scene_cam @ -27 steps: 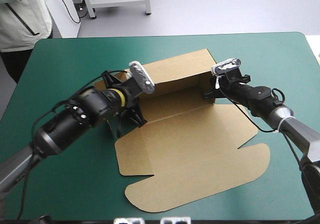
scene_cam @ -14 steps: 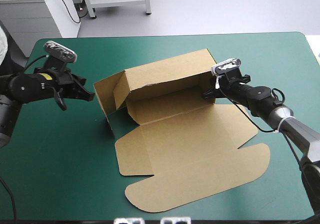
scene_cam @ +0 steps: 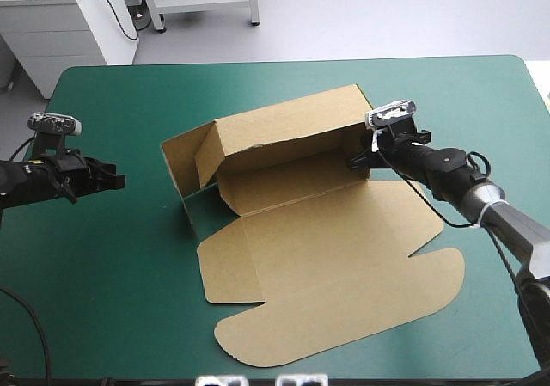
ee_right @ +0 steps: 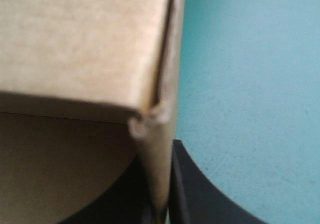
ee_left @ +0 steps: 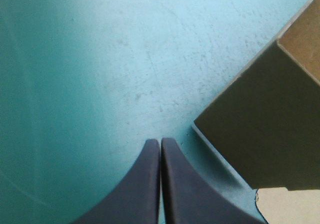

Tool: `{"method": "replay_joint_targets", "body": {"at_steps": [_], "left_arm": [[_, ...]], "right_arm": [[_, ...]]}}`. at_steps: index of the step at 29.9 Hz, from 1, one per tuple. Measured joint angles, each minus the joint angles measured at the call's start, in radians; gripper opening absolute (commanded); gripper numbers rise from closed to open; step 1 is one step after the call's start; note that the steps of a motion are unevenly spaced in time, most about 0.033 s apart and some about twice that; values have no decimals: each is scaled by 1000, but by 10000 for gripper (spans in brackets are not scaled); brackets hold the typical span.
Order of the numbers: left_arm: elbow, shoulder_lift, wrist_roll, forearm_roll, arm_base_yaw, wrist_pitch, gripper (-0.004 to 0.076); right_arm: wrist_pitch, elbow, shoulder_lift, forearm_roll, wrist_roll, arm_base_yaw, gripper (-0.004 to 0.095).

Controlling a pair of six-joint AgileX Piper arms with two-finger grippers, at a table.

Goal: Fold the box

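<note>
The brown box (scene_cam: 292,223) lies mid-table with its back wall and left side wall raised and its lid flat toward the front. My right gripper (scene_cam: 359,160) is shut on the box's right side wall at the back right corner; the board (ee_right: 161,149) runs up between its black fingers. Well off the box's left side, my left gripper (scene_cam: 119,180) hovers over the teal-green cover, shut and holding nothing. In the left wrist view its fingertips (ee_left: 160,143) meet, with the box's left wall (ee_left: 265,129) ahead and to one side.
Bare teal-green cover (scene_cam: 112,257) surrounds the box on the left and front. The table's far edge (scene_cam: 284,63) runs behind the box.
My left arm has pulled away from the box's left wall and drawn back toward the table's left edge. The left wall stays raised. The right gripper has held its place.
</note>
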Motion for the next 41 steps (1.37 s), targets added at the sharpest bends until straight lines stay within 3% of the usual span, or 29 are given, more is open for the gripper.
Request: {"method": "replay_joint_targets", "body": {"at_steps": [4, 7, 15, 23, 30, 41], "left_arm": [[2, 0, 8, -11, 2, 7, -8], [2, 0, 10, -11, 2, 7, -8], [2, 0, 10, -11, 3, 7, -8], [2, 0, 15, -11, 3, 7, -8], [2, 0, 16, -11, 3, 7, -8], [2, 0, 16, -14, 5, 9, -8]], "right_arm": [[96, -15, 17, -5, 17, -66, -16], [184, -48, 34, -77, 99, -134, -12], [330, -202, 44, -629, 592, -164, -11], [536, -336, 53, -823, 935, -162, 6], [720, -464, 53, -1177, 1258, -51, 4], [1024, -582, 53, -1177, 1345, -30, 4]]}}
